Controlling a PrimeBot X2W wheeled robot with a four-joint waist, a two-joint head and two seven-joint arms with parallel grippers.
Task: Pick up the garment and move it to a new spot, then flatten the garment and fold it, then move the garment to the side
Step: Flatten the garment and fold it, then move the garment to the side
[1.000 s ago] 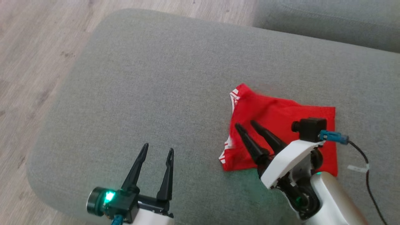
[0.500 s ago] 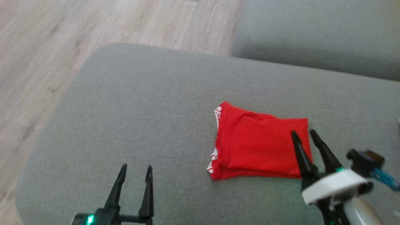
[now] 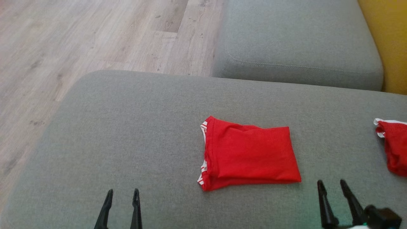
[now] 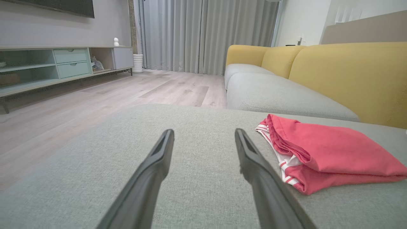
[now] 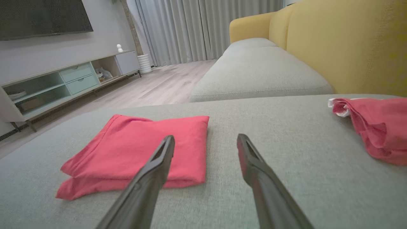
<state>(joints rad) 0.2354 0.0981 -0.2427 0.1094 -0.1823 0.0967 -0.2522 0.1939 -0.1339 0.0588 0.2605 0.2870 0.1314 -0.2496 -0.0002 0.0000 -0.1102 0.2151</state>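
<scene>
1. Left gripper (image 4: 204,133): jaws spread wide with nothing between them. It sits low over a bare patch of the grey cushion (image 3: 127,127), at the lower left of the head view.
2. Right gripper (image 5: 206,138): jaws also spread and empty. It is at the lower right of the head view, fingers pointing up the frame, over the same cushion.
3. Folded garment (image 3: 251,152): red, folded into a rough rectangle and lying flat on the grey cushion between the two grippers, nearer the right one. Neither gripper touches it.
4. The right gripper sits just off the garment's near right corner, with a strip of cushion visible between them in the head view. In the right wrist view one finger overlaps that corner in the picture only.
5. Garment detail: white-striped trim runs along its left edge, the side facing the left gripper. Stacked layers show along the near edge.
6. Second red garment (image 3: 394,146): crumpled, with white trim, on the same cushion at the right edge of the head view. It is well apart from the folded one and out past the right gripper.
7. Further out: far cushion (image 3: 295,41) butts against the grey one, with the yellow backrest (image 3: 391,41) to its right and the wood floor (image 3: 79,38) to the left.
8. Room behind: low cabinet (image 4: 63,63), grey curtains (image 4: 203,35), TV (image 5: 41,16) on the wall.
</scene>
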